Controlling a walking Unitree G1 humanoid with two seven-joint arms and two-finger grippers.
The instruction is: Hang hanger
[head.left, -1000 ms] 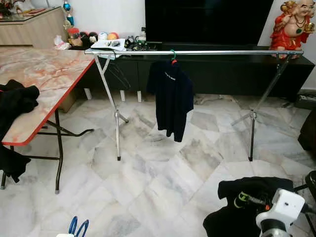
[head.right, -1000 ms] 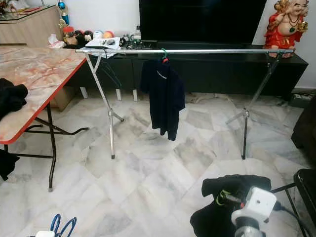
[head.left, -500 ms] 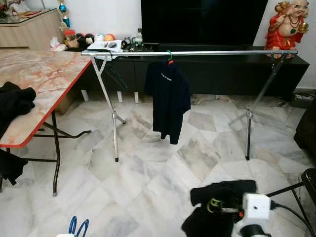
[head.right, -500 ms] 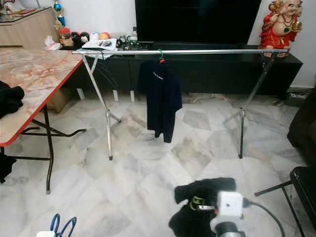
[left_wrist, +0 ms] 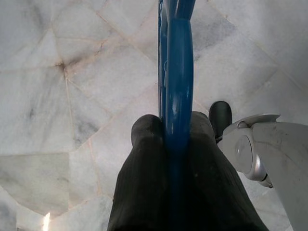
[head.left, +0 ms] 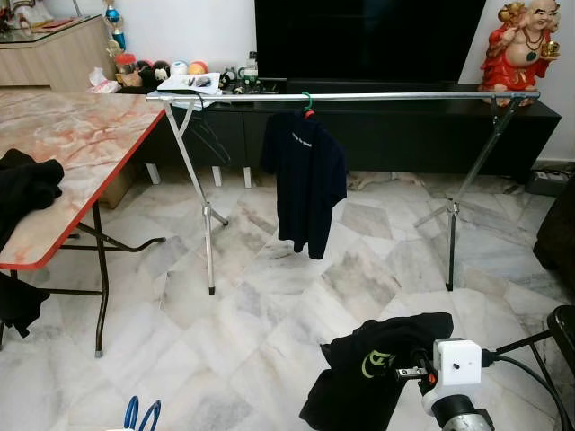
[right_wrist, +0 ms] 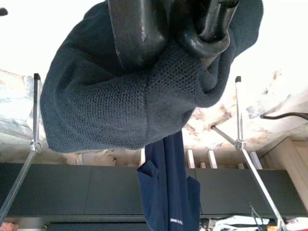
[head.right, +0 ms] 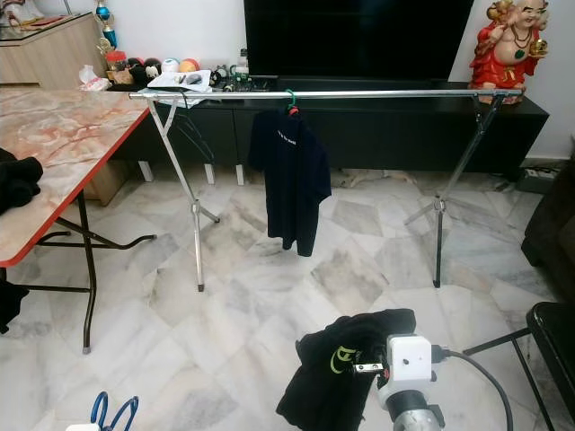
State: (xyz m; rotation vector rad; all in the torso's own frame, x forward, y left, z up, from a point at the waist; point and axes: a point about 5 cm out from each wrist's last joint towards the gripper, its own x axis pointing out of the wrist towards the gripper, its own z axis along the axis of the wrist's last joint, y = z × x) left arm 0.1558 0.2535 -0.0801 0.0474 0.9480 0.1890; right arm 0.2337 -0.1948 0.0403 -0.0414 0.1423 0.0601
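My right gripper [head.left: 411, 373] is low at the front right, shut on a black shirt [head.left: 368, 377] with a green logo that hangs bunched over the floor. In the right wrist view its fingers [right_wrist: 139, 29] pinch the dark knit cloth [right_wrist: 125, 106]. My left gripper [left_wrist: 173, 130] is shut on a blue hanger [left_wrist: 177, 72], whose loops [head.left: 142, 415] show at the bottom left edge. Ahead stands the silver clothes rail [head.left: 359, 95]. A navy shirt [head.left: 307, 180] hangs from it on a green hanger [head.left: 307, 99].
A marble-topped folding table [head.left: 81, 135] stands at the left with black clothes [head.left: 27, 184] on it. Empty wire hangers [head.left: 208, 135] hang at the rail's left end. A black TV console [head.left: 395, 135], a red statue [head.left: 526, 45] and a black chair [head.left: 561, 328] lie beyond and to the right.
My right gripper has swung left with the black shirt, which now hangs more spread out with its green logo showing. The camera has shifted slightly.
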